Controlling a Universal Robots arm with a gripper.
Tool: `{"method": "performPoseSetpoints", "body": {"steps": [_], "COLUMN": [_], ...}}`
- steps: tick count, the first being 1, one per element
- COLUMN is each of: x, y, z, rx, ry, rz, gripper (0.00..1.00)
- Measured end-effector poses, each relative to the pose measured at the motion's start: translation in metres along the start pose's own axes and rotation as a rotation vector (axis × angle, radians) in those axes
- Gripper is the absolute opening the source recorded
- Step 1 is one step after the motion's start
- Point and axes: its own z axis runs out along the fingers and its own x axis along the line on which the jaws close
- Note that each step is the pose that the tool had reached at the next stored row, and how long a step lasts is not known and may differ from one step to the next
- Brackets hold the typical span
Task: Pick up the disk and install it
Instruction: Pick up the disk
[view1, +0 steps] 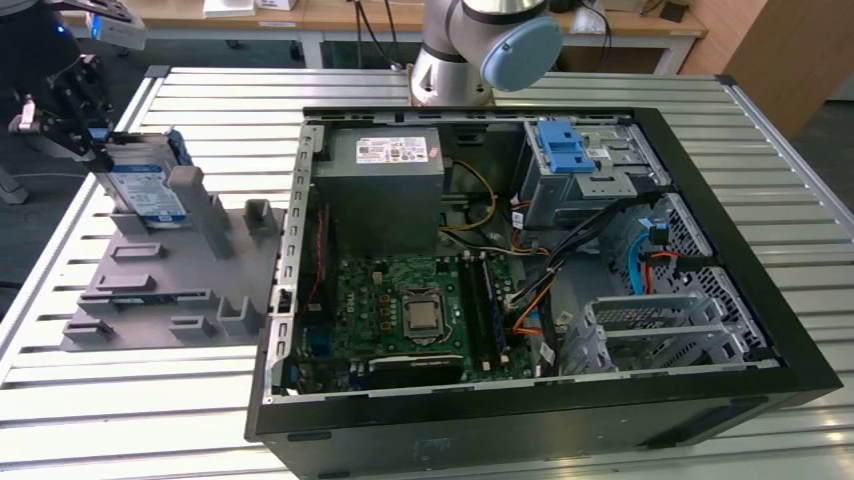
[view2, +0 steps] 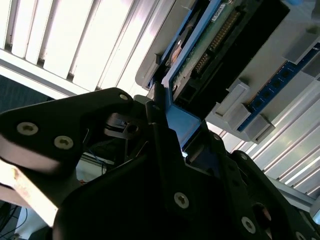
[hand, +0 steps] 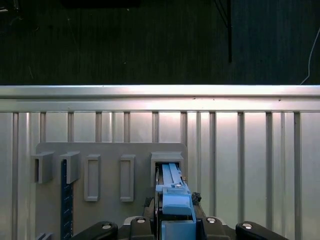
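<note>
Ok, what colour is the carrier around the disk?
Blue: the carrier shows best in the first wrist view.

Open computer case (view1: 534, 425) beside grey rack (view1: 147, 290) — on slatted table (view1: 120, 400).

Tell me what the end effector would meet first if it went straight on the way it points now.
The disk: its blue-framed edge is right at the end effector, standing upright in the grey holder. Past it, the holder's slot likely comes next, though depth is hard to judge.
</note>
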Motion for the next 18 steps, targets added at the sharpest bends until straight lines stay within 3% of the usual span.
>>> {"method": "performPoseSetpoints", "body": {"steps": [18], "x": [-0.0002], "y": [0.0001], "z": [-0.0176], "rx": [0.0000], "ry": [0.0009], "rz": [0.000], "gripper": [0.36]}}
